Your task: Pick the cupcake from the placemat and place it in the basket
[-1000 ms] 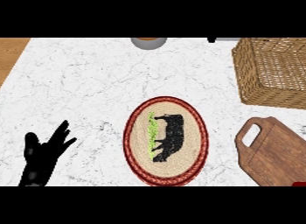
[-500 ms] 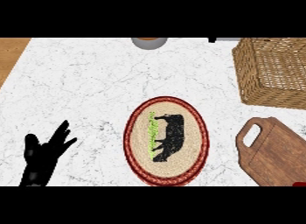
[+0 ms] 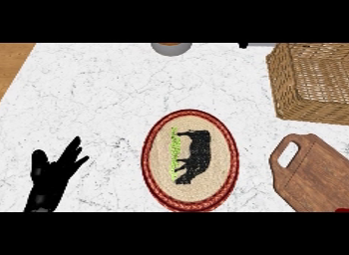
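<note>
**Cupcake off the mat, already lifted**

The only thing on the placemat [image 3: 157,149] is a dark, irregular shape with a bright green strip along its left side. It is a cow printed on the mat, not the cupcake. It lies at about the middle of the oval woven mat with the red border, which sits on the near half of the white marbled counter [image 3: 96,89], a little right of centre.

No hand touches the mat. The left hand [image 3: 52,174] shows at the near left, well apart from the mat, with its fingers spread and pointing away from the robot. It holds nothing and rests there. The right hand does not appear at all, so nothing can be said of its fingers.

The basket [image 3: 280,84] stands at the far right, its wicker walls open to the top, and what shows of its inside holds nothing. Between it and the near edge lies a brown wooden cutting board [image 3: 321,174] with a handle hole, just right of the mat. A small grey round vessel [image 3: 170,48] sits at the far edge.

Judging from this, the task is already under way. The reach and the grasp are done; whether the carry to the far right and the release into the basket are left to do does not show. The right arm seems the likelier one for it, since the basket is on that side.
</note>
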Tool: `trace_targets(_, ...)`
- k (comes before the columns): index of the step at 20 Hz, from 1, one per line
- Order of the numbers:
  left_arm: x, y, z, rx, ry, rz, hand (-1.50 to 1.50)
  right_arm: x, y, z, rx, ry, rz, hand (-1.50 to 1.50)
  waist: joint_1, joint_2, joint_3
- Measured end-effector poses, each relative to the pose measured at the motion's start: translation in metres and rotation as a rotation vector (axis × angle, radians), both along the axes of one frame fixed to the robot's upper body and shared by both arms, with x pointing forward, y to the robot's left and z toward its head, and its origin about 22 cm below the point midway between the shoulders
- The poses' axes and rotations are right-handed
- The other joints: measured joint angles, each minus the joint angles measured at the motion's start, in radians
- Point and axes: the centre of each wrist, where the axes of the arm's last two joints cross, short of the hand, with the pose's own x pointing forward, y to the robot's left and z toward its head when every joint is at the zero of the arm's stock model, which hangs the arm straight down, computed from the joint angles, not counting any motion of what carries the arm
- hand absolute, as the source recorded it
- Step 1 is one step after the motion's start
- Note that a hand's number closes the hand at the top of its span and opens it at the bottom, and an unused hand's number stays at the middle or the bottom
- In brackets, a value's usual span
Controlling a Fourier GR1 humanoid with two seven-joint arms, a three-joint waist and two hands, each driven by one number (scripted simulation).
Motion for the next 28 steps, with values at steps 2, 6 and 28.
trace_targets(2, 0.002, 0.003, 0.002, 0.0, -0.002, -0.007, 0.0, -0.003, -0.006, -0.006, -0.052, 0.033, -0.082, 1.5, 0.004, 0.003, -0.001)
trace_targets(6, 0.002, 0.001, 0.001, 0.002, -0.004, -0.002, 0.0, -0.012, -0.023, -0.019, -0.163, 0.105, -0.124, -1.5, 0.005, 0.004, 0.0)
trace_targets(28, -0.002, 0.002, -0.002, 0.003, -0.013, 0.001, 0.0, -0.077, -0.113, 0.01, -0.097, -0.027, -0.273, -1.5, -0.003, 0.0, 0.001)
